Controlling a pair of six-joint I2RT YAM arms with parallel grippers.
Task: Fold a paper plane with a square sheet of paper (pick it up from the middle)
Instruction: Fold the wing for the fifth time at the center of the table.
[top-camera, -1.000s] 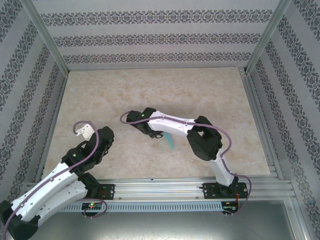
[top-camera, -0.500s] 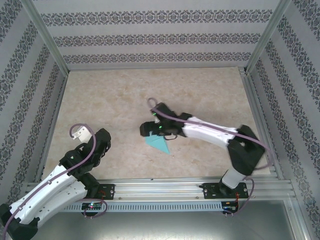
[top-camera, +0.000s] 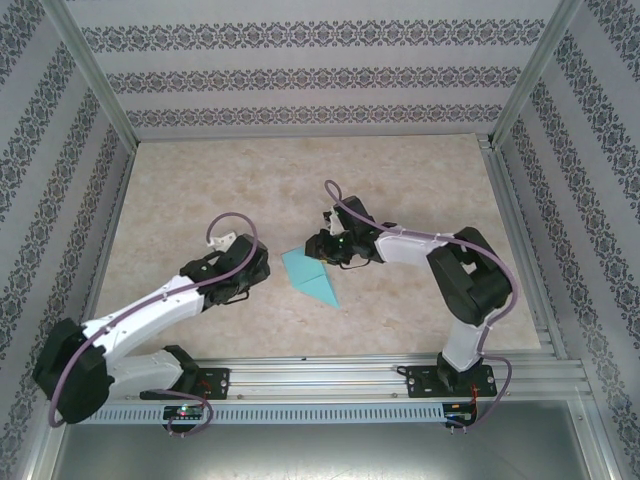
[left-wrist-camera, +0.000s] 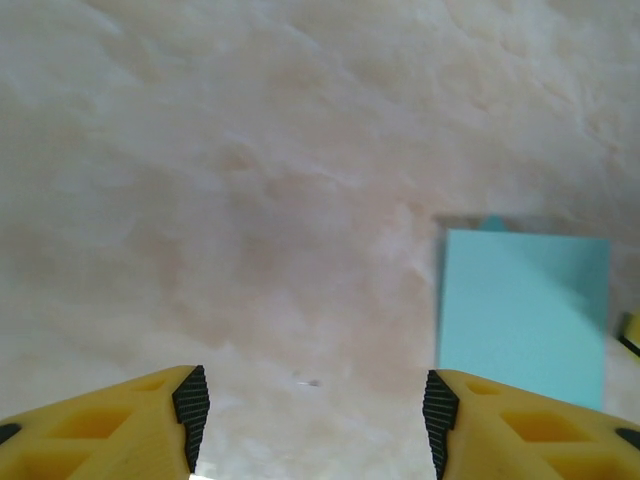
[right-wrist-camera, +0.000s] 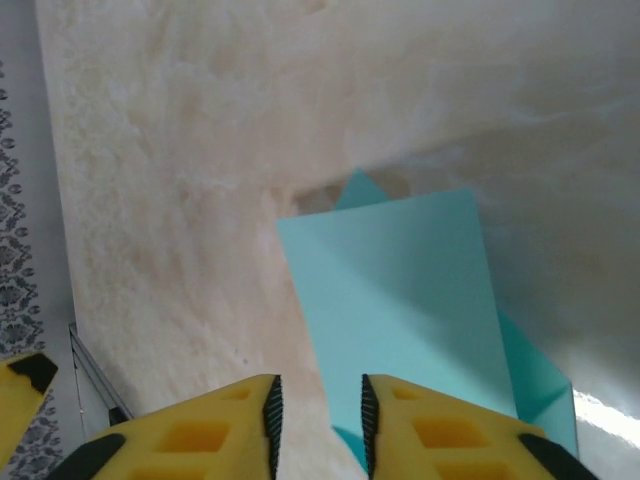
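Observation:
The teal paper plane (top-camera: 312, 280) lies flat on the table between the two arms, a folded pointed shape with its tip toward the near right. My left gripper (top-camera: 262, 264) is just left of it. In the left wrist view this gripper (left-wrist-camera: 313, 410) is open over bare table, with the paper (left-wrist-camera: 525, 320) ahead on the right. My right gripper (top-camera: 320, 249) is at the paper's far right edge. In the right wrist view its jaws (right-wrist-camera: 318, 425) stand a narrow gap apart above the paper's left edge (right-wrist-camera: 400, 300), holding nothing.
The marble-patterned table (top-camera: 300, 180) stretches beyond the paper toward the patterned back wall. An aluminium rail (top-camera: 320, 370) runs along the near edge with both arm bases on it. Frame posts (top-camera: 95, 80) stand at the far corners.
My left arm has reached forward and right, up to the paper. My right arm has turned its wrist with its elbow bent. It left the paper lying on the table, and its jaws have widened.

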